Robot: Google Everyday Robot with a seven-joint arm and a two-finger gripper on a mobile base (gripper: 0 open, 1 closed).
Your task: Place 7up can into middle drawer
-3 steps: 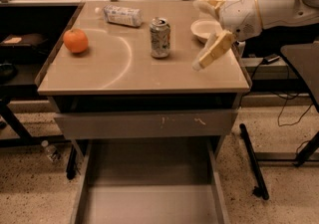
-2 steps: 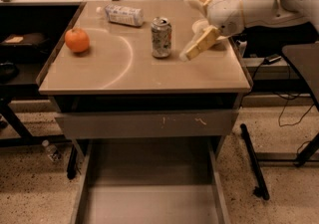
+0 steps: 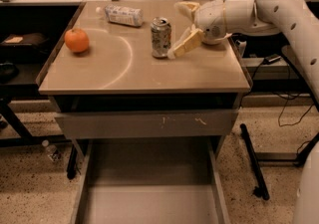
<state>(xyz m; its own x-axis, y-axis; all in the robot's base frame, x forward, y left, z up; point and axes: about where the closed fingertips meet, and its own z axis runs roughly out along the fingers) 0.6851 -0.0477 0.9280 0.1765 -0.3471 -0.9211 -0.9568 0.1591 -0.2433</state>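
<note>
On the surface [image 3: 124,73], upright: 7up can [image 3: 161,37], ungrasped; end effector [image 3: 176,30] just beside it, jaws spread, released. Below: middle drawer [image 3: 149,203] pulled out, can not yet inside. Outstanding: grasp, carry, deposit

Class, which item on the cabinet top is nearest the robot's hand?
The upright 7up can, beside the hand over the tabletop; bottle and orange sit farther off.
</note>
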